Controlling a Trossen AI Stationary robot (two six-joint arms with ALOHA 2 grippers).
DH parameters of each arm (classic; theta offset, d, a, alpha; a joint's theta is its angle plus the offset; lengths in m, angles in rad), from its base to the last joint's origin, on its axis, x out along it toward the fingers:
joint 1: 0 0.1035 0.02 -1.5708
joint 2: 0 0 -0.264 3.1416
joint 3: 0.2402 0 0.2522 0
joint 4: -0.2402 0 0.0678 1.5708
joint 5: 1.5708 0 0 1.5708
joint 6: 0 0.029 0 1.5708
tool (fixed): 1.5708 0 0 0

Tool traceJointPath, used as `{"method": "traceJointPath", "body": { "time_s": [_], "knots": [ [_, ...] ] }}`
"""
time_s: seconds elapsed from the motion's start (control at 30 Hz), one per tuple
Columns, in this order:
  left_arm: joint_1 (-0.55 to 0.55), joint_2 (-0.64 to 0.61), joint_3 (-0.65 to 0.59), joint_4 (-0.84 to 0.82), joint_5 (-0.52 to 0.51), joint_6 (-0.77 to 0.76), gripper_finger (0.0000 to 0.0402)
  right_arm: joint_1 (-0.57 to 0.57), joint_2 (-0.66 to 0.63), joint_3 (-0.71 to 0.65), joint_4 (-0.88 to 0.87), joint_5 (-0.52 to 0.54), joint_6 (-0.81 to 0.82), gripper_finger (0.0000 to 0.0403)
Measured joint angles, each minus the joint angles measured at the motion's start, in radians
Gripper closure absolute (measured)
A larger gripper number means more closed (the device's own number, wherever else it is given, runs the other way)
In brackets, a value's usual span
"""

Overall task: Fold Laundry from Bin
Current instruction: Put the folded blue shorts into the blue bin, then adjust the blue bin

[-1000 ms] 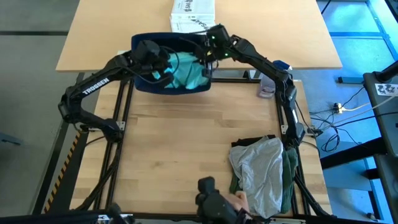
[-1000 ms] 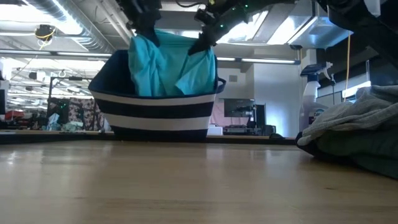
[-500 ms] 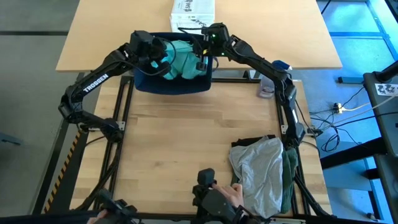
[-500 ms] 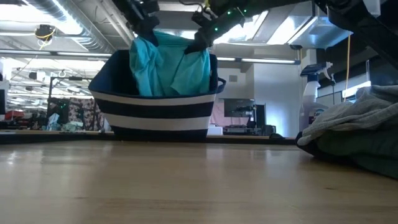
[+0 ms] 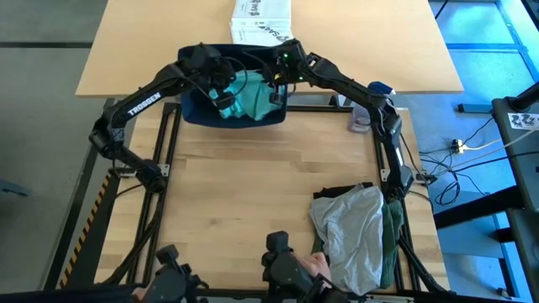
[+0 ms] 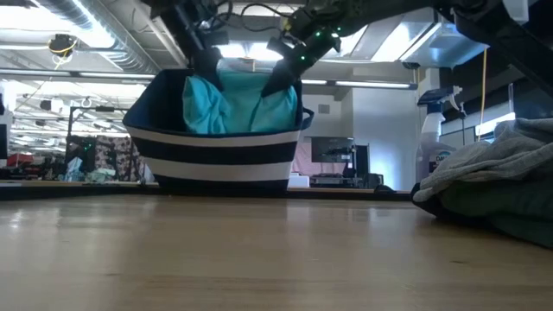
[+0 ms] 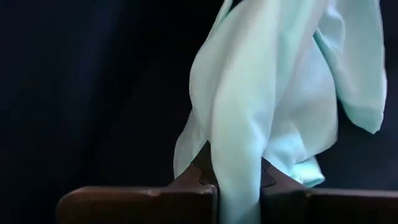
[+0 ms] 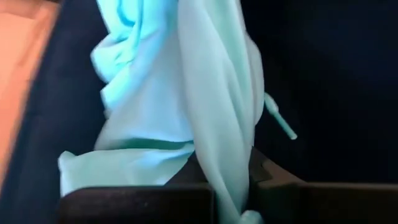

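Now both pincers, left [image 5: 224, 94] and right [image 5: 274, 91], pinch teal garment [image 5: 248, 97].

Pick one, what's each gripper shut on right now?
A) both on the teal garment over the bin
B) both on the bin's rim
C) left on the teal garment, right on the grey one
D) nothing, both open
A: in each wrist view the teal garment runs down between that arm's closed fingers, and the high view puts the left gripper and right gripper over the bin.

Even overhead light, ceiling-fixture glare in the low view, dark wrist views with blurred near cloth.
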Motion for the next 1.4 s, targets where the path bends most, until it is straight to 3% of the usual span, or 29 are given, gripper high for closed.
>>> {"method": "traceJointPath", "body": {
  "time_s": [0.13, 0.23, 0.47, 0.67, 0.93, 1.1, 1.27, 1.4],
  "knots": [
    [0.043, 0.043, 0.003, 0.038, 0.001, -0.003, 0.0393, -0.004, 0.018, 0.0, 0.058, 0.089, 0.006, 0.0385],
    [0.071, 0.07, 0.0, 0.064, -0.046, -0.014, 0.0375, -0.008, 0.041, -0.001, 0.105, 0.155, 0.015, 0.0355],
    [0.141, 0.078, -0.002, 0.125, -0.31, 0.021, 0.0287, -0.018, 0.063, 0.001, 0.135, 0.354, 0.014, 0.0282],
    [0.175, 0.079, -0.003, 0.218, -0.302, 0.091, 0.0251, -0.028, 0.063, 0.001, 0.21, 0.386, 0.015, 0.0253],
    [0.158, 0.077, -0.003, 0.372, -0.319, 0.225, 0.0245, -0.026, 0.063, 0.002, 0.224, 0.382, 0.015, 0.0249],
    [0.128, 0.038, -0.002, 0.341, -0.288, 0.267, 0.0228, -0.025, 0.052, 0.002, 0.201, 0.36, 0.015, 0.0249],
    [0.034, -0.073, -0.002, 0.208, -0.124, 0.355, 0.0213, -0.025, -0.045, 0.002, 0.106, 0.168, 0.017, 0.0249],
    [-0.01, -0.202, -0.002, 0.108, 0.054, 0.27, 0.0211, -0.017, -0.145, 0.002, -0.016, 0.002, 0.067, 0.0248]
  ]
}}
